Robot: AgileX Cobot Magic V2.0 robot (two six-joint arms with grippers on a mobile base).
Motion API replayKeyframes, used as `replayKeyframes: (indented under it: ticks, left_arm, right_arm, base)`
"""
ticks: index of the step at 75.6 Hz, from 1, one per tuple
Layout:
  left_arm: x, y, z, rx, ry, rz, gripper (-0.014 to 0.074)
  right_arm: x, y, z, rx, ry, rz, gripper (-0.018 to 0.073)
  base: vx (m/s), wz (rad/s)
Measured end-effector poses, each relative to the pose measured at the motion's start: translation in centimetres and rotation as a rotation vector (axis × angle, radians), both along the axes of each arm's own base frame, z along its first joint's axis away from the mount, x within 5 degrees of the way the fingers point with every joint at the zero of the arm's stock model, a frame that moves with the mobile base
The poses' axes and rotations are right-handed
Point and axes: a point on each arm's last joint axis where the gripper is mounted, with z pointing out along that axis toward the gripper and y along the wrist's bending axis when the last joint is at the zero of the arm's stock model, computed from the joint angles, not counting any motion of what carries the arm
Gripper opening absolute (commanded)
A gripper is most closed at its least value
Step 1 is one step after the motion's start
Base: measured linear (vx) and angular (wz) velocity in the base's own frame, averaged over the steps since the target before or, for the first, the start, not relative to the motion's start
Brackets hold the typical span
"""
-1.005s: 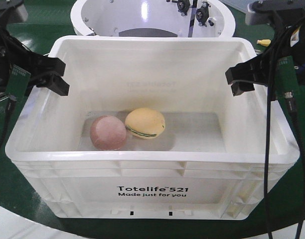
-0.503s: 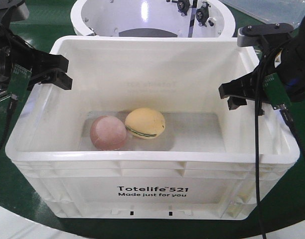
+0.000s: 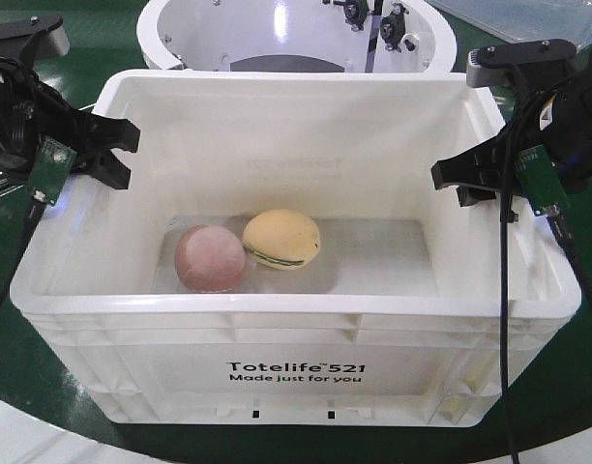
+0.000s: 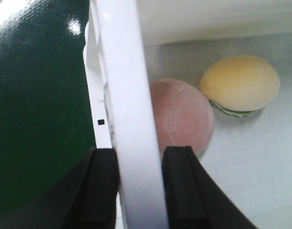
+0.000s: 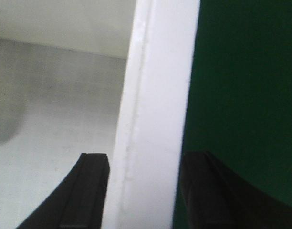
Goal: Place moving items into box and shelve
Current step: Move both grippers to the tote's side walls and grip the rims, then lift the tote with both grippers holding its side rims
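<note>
Box (image 3: pixel 296 311) on tbl (image 3: pixel 11 387) w/ round tub (image 3: pixel 170 34) behind it, ball (image 3: pixel 210 258) inside on floor front-left, rounded item (image 3: pixel 282 239) just beside it to the right & slightly behind; L gripper (image 3: pixel 110 157) straddles L wall rim, R gripper (image 3: pixel 467 184) straddles R wall rim.

The bench (image 3: pixel 83 43) is a glossy dark green surface that catches a bright patch of glare in the left wrist view. Its curved near edge gives way to a pale strip (image 3: pixel 11 440) at the lower left corner of the front view. At the far side of the bench stands a large round white tub (image 3: pixel 165 34) with a thick rim, a dark grey bottom and small black fittings (image 3: pixel 378 21) on a thin upright rod inside, and a pale translucent sheet (image 3: pixel 514 10) lies at the top right.
</note>
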Motion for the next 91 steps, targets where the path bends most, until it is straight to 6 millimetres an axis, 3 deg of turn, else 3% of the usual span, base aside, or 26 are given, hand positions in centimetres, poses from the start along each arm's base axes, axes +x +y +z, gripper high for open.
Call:
replayKeyframes:
  ticks: [40,59,91]
  left_arm:
    - [-0.3,0.1,0.5,0.001,-0.021,-0.002,-0.0006]
    - [-1.5,0.6,1.9,0.015,-0.096,-0.001,-0.0006]
    - [-3.7,0.9,4.5,-0.049,-0.187,0.002,-0.0005]
  right_arm:
    - [0.2,0.1,0.5,0.002,0.007,-0.001,-0.0008]
    - [-0.1,0.3,2.3,0.046,-0.04,-0.003,-0.0006]
    - [-3.0,-0.7,6.0,0.096,-0.142,-0.004,-0.0006]
  base:
    - [0.0,0.0]
    - [0.0,0.0]
    - [0.0,0.0]
